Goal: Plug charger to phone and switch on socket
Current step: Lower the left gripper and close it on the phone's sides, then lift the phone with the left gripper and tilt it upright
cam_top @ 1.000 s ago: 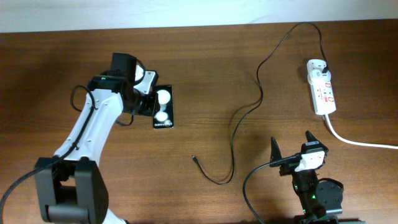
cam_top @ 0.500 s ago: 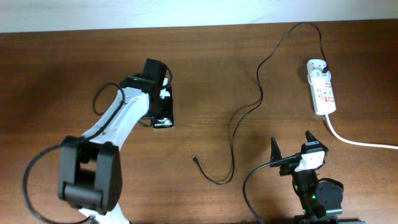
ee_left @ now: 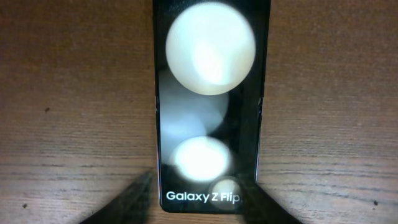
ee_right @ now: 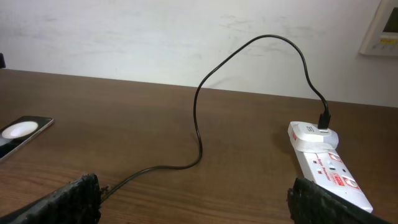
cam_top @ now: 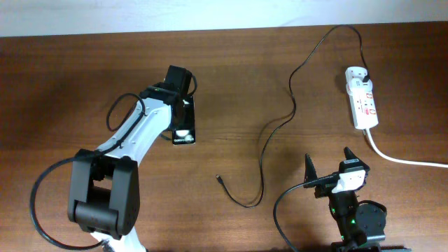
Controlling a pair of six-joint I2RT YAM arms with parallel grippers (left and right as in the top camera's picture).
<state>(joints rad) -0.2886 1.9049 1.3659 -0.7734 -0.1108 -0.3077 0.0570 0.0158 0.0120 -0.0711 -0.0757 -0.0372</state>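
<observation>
**While the left gripper (cam_top: 182,108) hangs over the phone (cam_top: 184,133), the charger (cam_top: 262,161) tip (cam_top: 218,178) lies apart**

As we look down from overhead, we count one phone, one charger, one socket (cam_top: 362,101) and two grippers. The left gripper covers the phone's far half. The right gripper (cam_top: 327,154) stands spread wide and empty at the table's (cam_top: 70,84) near side. The charger's plug (cam_top: 365,72) sits in the socket by the far edge. Its tip lies on bare table between the phone and the right gripper, well apart from both. Only one white spot (cam_top: 183,131) shows now; a second ago the left arm stood left of the phone and both showed.

From the left wrist, the phone (ee_left: 211,93) lies flat. The left gripper (ee_left: 193,208) has its fingers (ee_left: 124,205) parted at the lettered end; whether they touch it we cannot tell.

From the right wrist, the right gripper (ee_right: 193,180) gapes toward the charger (ee_right: 197,124), the socket (ee_right: 323,162) and, far left, the phone (ee_right: 18,134).
</observation>
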